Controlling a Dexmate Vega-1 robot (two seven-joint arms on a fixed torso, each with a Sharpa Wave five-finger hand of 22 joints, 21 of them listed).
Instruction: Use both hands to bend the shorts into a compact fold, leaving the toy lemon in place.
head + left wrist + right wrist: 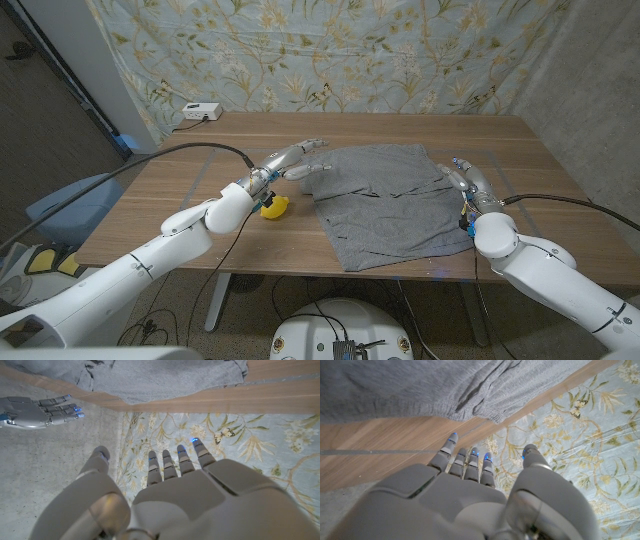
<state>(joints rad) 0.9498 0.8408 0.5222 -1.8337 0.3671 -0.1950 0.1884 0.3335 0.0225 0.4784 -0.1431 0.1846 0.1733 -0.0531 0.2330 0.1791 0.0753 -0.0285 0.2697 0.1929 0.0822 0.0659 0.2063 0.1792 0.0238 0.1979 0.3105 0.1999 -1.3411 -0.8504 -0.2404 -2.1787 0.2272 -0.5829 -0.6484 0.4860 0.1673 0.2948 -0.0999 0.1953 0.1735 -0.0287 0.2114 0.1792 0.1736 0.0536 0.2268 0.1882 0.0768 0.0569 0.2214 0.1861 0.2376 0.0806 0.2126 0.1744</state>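
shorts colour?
Plain grey shorts, no pattern; clearest in the head view.

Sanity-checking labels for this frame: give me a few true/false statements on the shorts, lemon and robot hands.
1. The shorts lie spread on the table. True.
2. The lemon sits on top of the shorts. False: it sits on bare wood beside their left edge.
3. The left robot hand grips the lemon. False: its fingers are apart, holding nothing, at the shorts' left edge.
4. The right robot hand is at the shorts' right edge, holding nothing. True.
5. A white box sits at the table's far left corner. True.
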